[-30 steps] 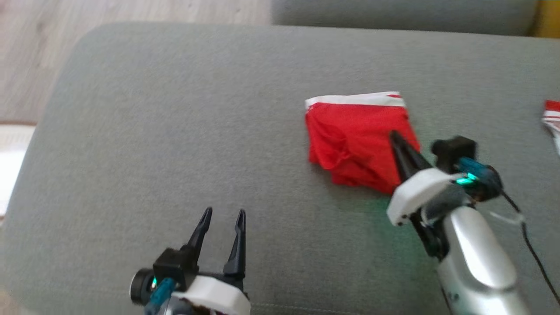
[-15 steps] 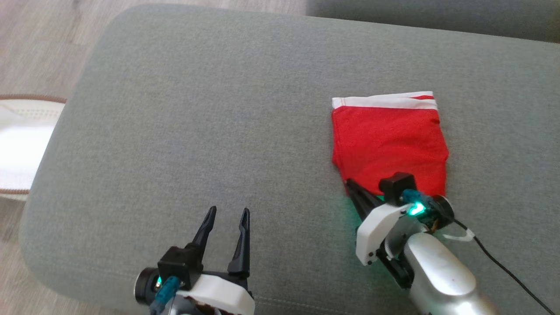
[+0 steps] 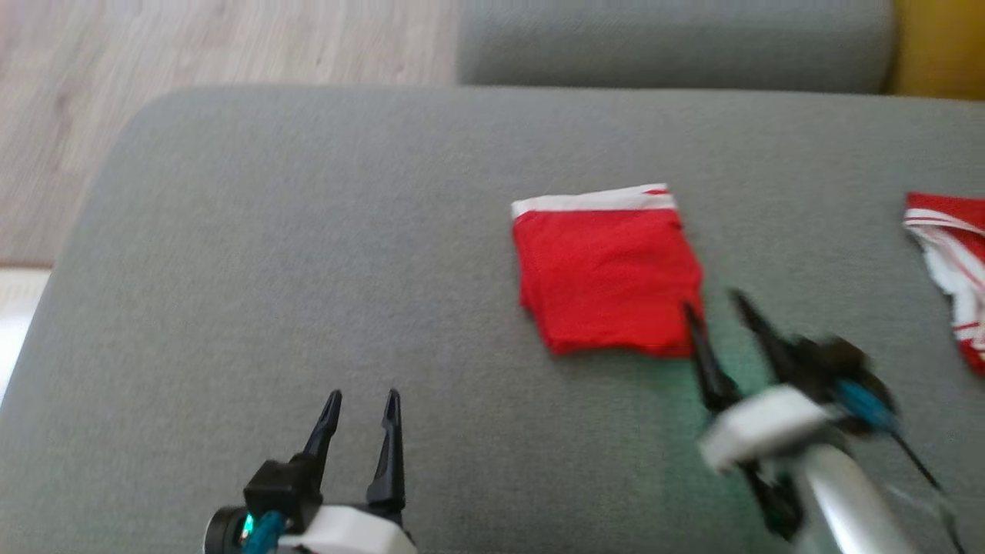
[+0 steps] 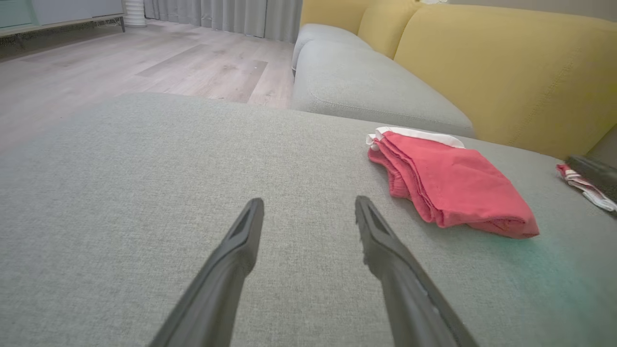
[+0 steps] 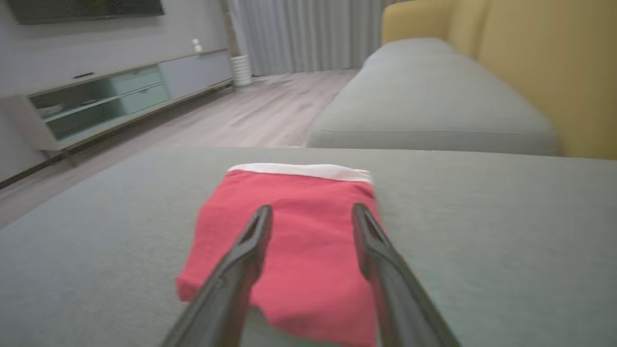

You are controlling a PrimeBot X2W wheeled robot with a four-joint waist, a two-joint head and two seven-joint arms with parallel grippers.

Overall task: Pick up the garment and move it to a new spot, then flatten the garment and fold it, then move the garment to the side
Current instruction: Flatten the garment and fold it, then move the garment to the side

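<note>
Red garment [image 3: 608, 281] — white-banded — grey cushion [image 3: 308, 269]

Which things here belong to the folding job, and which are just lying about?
Job: red garment, folded; right gripper, open at its near corner; left gripper, open, apart from it; grey cushion under it.
Lying about: striped cloth at the right; yellow backrest; floor.

the head camera looks steeply down on the grey cushion [image 3: 308, 231] from above. the left wrist camera sits low over it, facing across toward the yellow sofa back [image 4: 506, 62]. the right wrist camera, also low, faces the folded red garment [image 5: 308, 231] close up. all three share that garment and cushion.
</note>
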